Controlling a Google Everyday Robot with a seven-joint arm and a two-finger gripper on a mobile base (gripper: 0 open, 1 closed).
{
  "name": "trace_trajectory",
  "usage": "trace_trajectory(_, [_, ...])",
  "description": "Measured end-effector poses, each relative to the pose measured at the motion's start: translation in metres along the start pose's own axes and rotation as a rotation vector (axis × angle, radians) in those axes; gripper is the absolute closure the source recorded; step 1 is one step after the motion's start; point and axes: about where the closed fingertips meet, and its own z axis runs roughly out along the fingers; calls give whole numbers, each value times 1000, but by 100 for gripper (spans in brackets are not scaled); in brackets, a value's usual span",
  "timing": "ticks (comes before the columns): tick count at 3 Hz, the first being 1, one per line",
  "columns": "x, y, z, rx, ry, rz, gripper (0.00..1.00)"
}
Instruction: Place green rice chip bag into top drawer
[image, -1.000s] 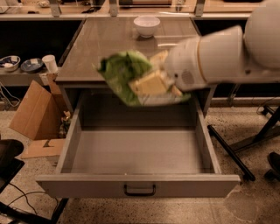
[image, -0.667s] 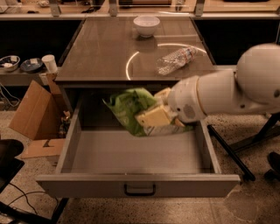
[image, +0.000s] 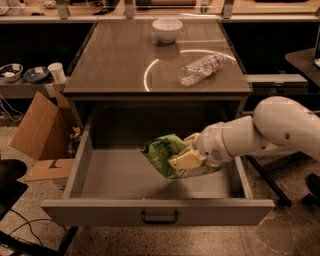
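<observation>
The green rice chip bag (image: 162, 154) is light green and glossy. It is held inside the open top drawer (image: 115, 177), low over the drawer floor at its right half. My gripper (image: 186, 159) comes in from the right on a white arm and is shut on the green rice chip bag, with a cream-coloured finger (image: 185, 161) across the bag's front. The drawer is pulled fully out, with a small dark handle (image: 159, 217) on its front panel.
On the table top stand a white bowl (image: 167, 28) at the back and a clear plastic bottle (image: 201, 68) lying on its side at the right. A cardboard box (image: 37, 127) leans at the left of the table. A dark stand leg (image: 267, 180) is at the right.
My gripper has carried the bag down from the table's front edge into the drawer, and it now sits lower and further right.
</observation>
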Motion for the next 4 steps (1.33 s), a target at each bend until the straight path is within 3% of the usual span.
trace_trajectory(1, [26,-57,25,1,115,-15,100])
trace_trajectory(2, [22,-63,29,5,127,-37,83])
trace_trajectory(3, [22,-62,29,4,126,-34,51])
trace_trajectory(4, [22,-62,29,4,126,-34,28])
